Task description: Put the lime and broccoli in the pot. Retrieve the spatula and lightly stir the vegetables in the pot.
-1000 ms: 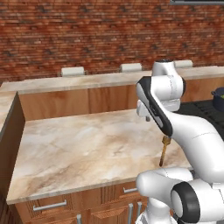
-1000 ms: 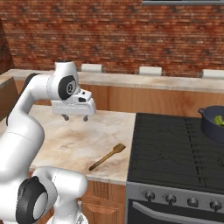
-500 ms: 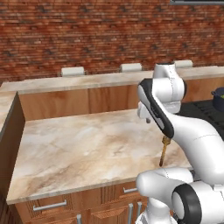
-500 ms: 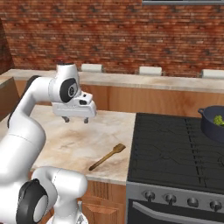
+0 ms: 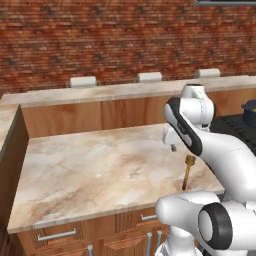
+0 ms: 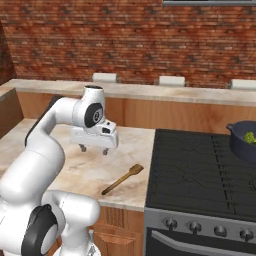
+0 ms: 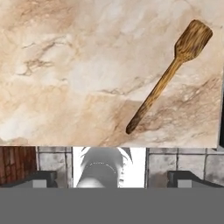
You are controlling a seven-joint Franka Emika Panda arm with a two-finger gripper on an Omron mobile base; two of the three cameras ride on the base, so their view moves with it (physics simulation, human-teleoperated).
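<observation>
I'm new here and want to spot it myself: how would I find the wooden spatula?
Start at the black stove and look left to the marble counter. Near its front edge lies the spatula, a light-brown stick with a flat wider head, alone on the stone.

Spatula (image 6: 123,179): one, wooden
Pot (image 6: 241,144): one
Broccoli (image 6: 249,137): one
Stove (image 6: 200,172): one
Stove knobs (image 6: 194,227): four in view
</observation>
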